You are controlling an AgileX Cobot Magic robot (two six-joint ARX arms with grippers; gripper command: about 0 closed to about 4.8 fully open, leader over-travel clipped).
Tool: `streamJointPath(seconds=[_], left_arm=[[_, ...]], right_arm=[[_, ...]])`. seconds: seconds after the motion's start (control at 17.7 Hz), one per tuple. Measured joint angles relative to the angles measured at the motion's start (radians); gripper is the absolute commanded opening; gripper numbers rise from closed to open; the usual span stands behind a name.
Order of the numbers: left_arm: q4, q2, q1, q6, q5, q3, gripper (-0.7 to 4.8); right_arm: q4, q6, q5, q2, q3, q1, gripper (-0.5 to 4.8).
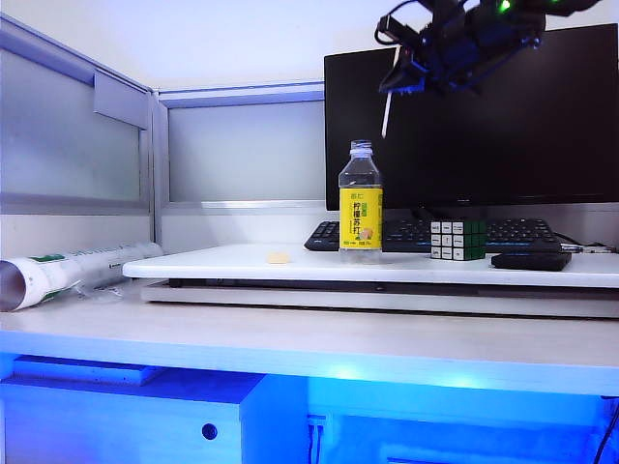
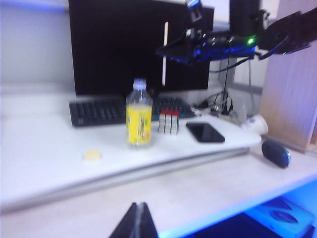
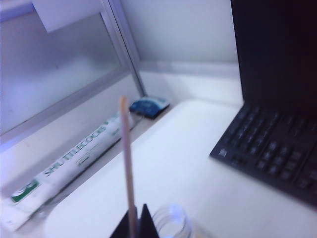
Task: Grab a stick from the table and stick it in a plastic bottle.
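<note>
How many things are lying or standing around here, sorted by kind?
Drink containers: 1, the plastic bottle
Sticks: 1, the stick, in the right gripper
Desk electronics: 4, monitor, keyboard, phone, mouse
Puzzle cubes: 1
Rolled tubes: 1
Yellowish lumps: 1
Total: 9

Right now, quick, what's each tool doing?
Left tool: shut, empty, well above the table.
Right tool: shut on the stick, above the bottle.
</note>
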Motion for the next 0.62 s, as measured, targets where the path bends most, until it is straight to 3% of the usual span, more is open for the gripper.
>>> streamJointPath(seconds=[0.62], left_arm=[[0.213, 0.000, 0.000, -0.055, 0.000, 0.000, -0.05]], right_arm=[[-0.003, -0.111, 0.035, 0.143, 0.216, 0.021, -0.09]])
